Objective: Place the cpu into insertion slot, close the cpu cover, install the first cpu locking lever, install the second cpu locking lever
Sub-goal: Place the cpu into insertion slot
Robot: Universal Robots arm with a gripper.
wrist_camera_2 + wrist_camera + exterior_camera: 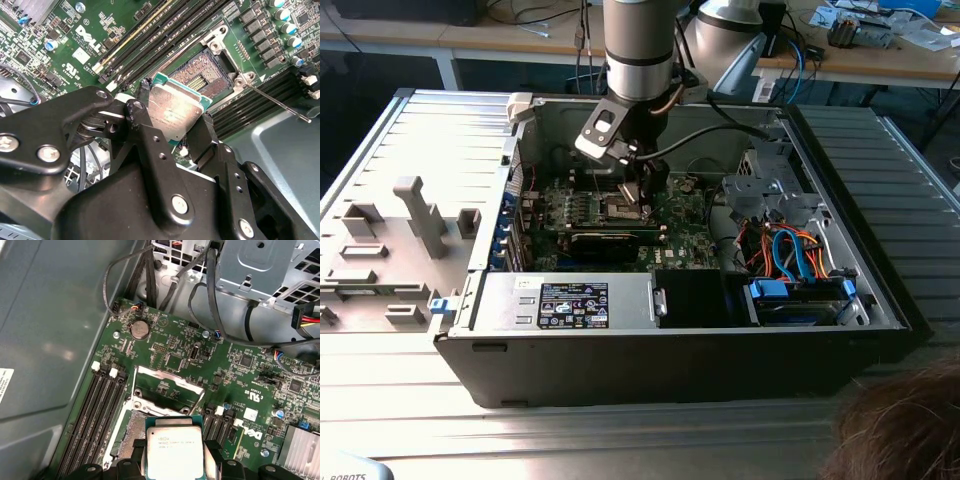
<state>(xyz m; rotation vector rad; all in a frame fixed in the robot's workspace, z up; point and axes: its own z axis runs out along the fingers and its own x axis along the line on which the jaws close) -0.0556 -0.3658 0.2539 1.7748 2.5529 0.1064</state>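
The cpu (pixel 174 452), flat and square with a dull silver top, is clamped between the fingers (pixel 150 145).

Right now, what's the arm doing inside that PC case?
The arm is reaching into the open computer case, and its gripper is clamped on the cpu. It holds the chip just over the insertion slot on the green motherboard, not yet seated. The slot's contacts are exposed. In the first wrist view the cpu cover is swung open. A thin metal lever beside the slot sticks out unlatched.
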